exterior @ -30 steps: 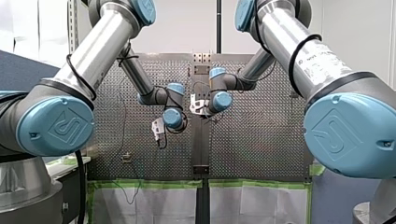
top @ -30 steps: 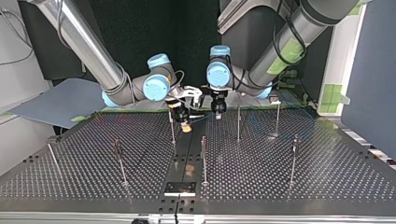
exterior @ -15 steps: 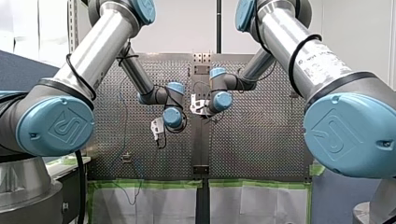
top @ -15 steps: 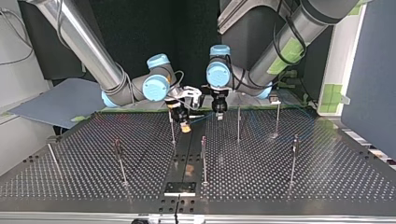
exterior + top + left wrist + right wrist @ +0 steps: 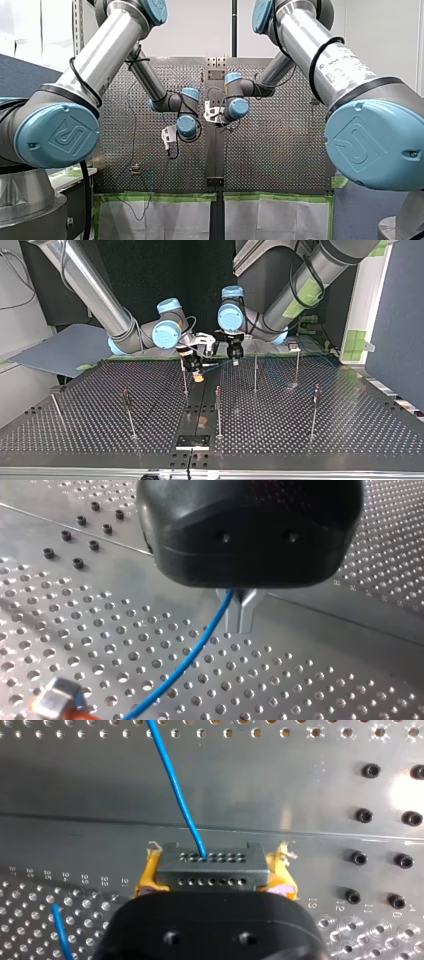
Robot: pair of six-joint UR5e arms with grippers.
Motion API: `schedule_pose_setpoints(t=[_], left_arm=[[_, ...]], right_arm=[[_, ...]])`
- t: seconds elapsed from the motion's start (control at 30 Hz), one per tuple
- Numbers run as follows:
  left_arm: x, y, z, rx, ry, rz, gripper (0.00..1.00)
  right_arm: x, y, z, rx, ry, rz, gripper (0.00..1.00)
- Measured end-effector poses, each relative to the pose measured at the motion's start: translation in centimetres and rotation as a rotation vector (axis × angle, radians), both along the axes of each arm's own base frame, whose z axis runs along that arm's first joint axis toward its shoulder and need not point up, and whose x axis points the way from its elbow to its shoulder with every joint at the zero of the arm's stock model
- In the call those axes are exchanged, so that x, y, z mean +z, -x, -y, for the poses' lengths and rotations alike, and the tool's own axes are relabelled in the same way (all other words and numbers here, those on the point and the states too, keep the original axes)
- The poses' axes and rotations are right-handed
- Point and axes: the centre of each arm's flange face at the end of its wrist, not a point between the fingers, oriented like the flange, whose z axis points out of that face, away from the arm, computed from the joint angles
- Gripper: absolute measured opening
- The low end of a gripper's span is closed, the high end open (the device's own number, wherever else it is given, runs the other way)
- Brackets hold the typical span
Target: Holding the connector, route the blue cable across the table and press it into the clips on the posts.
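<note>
The right pincer (image 5: 214, 871) grasps the connector (image 5: 212, 862) over the tabletop's (image 5: 300, 430) far centre, with the left pincer (image 5: 241, 614) clenched on the blue cable (image 5: 190, 657) nearby. No post (image 5: 255, 372) seems threaded, so the routing is left to do

On the one perforated surface (image 5: 300, 440): seven thin posts (image 5: 217, 410), one blue cable (image 5: 185, 660), one connector (image 5: 210, 875). Above: two arms, left tool (image 5: 241, 625) and right tool (image 5: 198, 376).
</note>
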Motion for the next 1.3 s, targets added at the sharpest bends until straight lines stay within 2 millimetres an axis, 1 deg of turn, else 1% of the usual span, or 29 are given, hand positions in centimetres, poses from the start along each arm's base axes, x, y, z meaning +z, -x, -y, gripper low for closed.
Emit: schedule_pose_setpoints(t=[0.2,0.3,0.4,0.6,0.83,1.3], left_arm=[[0.4,0.3,0.3,0.003,0.003,0.006,0.01],[1.5,0.4,0.6,0.000,0.011,0.023,0.01],[3.0,0.6,0.7,-0.004,0.021,0.042,0.01],[5.9,1.2,0.8,-0.009,0.028,0.067,0.01],[9.3,2.2,1.0,-0.020,0.037,0.092,0.01],[15.6,4.1,0.3,-0.023,0.047,0.142,0.01]], right_arm=[[0.0,0.0,0.0,0.001,0.001,-0.003,0.00],[0.1,0.0,-0.1,0.001,0.001,-0.005,0.00],[1.1,0.1,-0.2,0.001,0.005,-0.001,0.00],[4.5,0.6,-0.7,-0.002,0.016,0.023,0.00],[8.5,1.5,-1.7,-0.008,0.012,0.037,0.00],[16.0,3.6,-4.1,-0.021,-0.007,0.090,0.00]])
